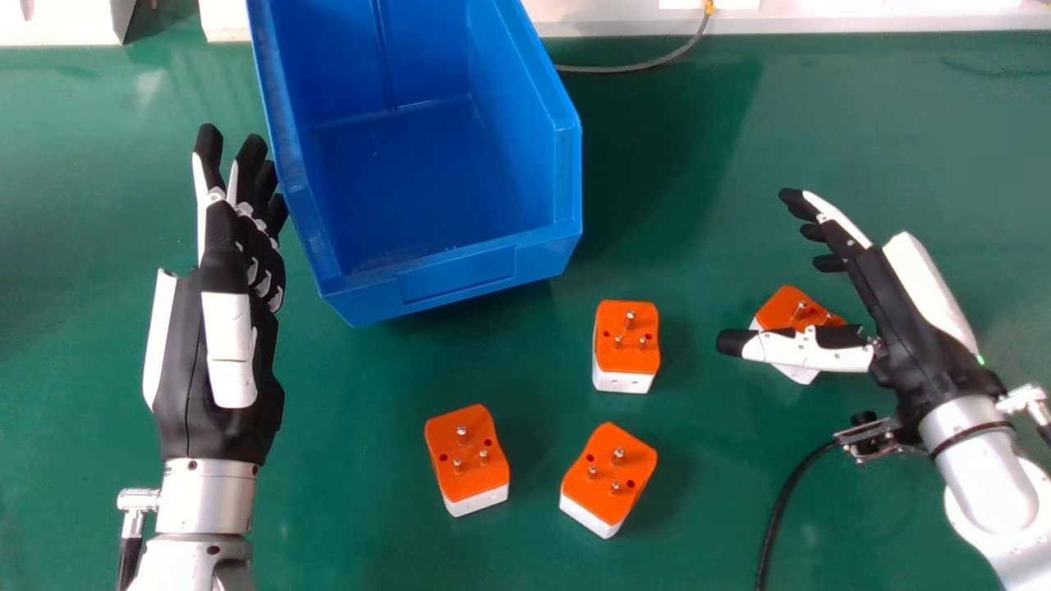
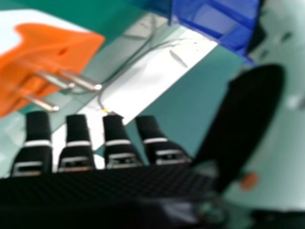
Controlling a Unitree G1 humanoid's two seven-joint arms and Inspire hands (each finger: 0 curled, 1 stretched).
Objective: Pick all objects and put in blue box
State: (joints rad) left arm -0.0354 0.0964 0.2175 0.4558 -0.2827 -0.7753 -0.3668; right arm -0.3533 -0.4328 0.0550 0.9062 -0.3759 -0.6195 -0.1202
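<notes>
Adapter (image 1: pixel 626 357) of orange and white plastic, blocky with round metal pins pointing up, sits on the smooth green tabletop (image 1: pixel 353 509) near the glossy, straight-walled blue plastic box (image 1: pixel 456 275). Left near adapter (image 1: pixel 468 476) and right near adapter (image 1: pixel 602 484) lie closer to the robot. The black-and-white right hand (image 1: pixel 899 316), fingers extended, partly hides the far-right adapter (image 1: pixel 780 312). The left hand (image 1: pixel 185 369), fingers straight, is beside the box; a thin grey cable (image 1: pixel 640 67) runs behind.

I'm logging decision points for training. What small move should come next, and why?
Probably lower the right hand slightly toward the orange-topped adapter by its thumb: the fingers are straight, the thumb crosses over that adapter in the head view, and the blue box looks empty.
</notes>
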